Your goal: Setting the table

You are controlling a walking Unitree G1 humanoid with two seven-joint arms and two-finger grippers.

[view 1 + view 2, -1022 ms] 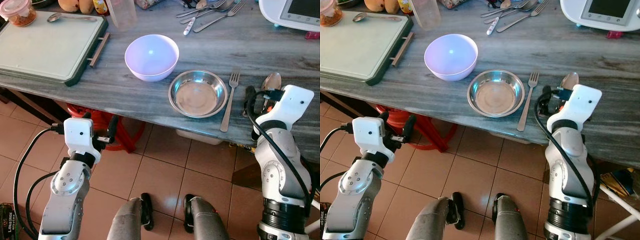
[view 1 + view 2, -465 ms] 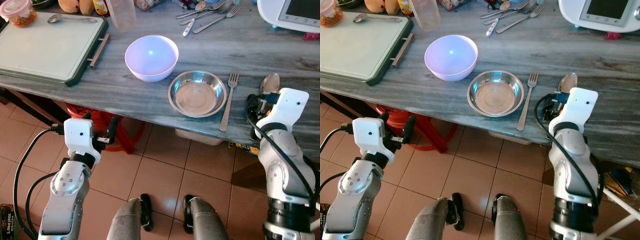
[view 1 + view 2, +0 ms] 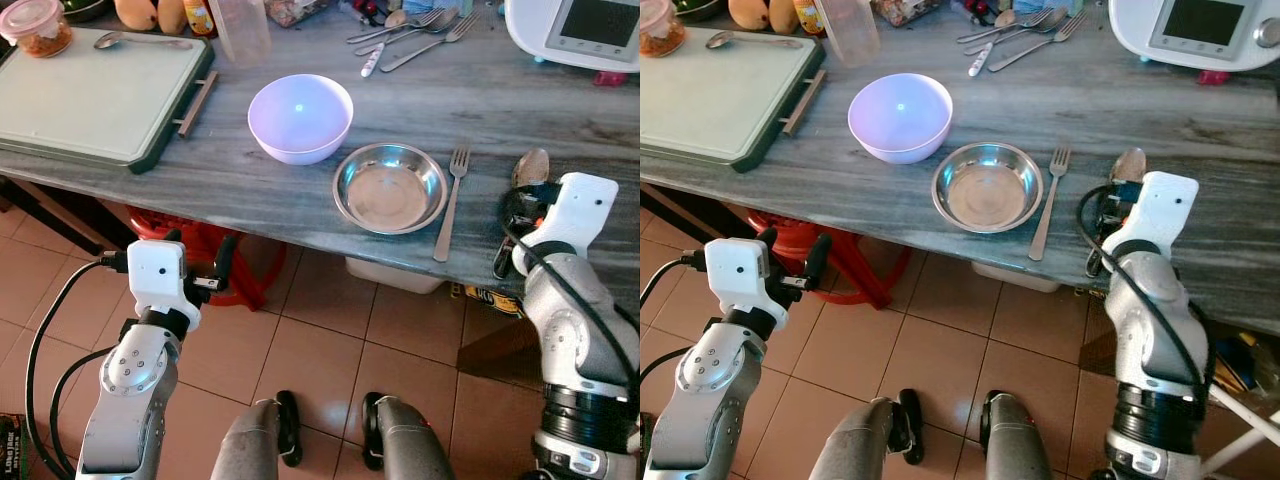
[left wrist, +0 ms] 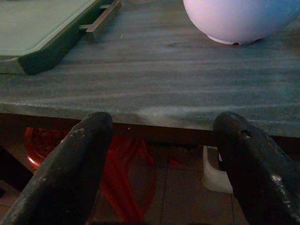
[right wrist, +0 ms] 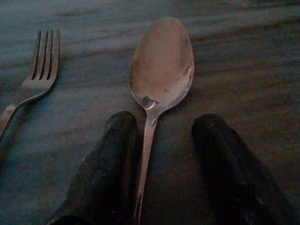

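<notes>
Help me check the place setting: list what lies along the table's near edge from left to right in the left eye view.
Green tray → lilac bowl → steel dish → fork → spoon, with the right end effector at its handle.

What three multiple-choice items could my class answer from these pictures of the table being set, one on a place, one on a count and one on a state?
1. Where does the fork lie?
A. Between the steel dish and the spoon
B. On the green tray
C. Inside the lilac bowl

2. How many bowl-shaped dishes stand near the table's front edge?
A. One
B. Two
C. Four

3. How is the right hand set?
A. Shut on the fork
B. Open, fingers either side of the spoon's handle
C. Hanging under the table

Key: 1 A, the fork lies right of the steel dish, left of the spoon. 2 B, the lilac bowl and the steel dish. 3 B, the wrist view shows gaps beside the handle.
</notes>
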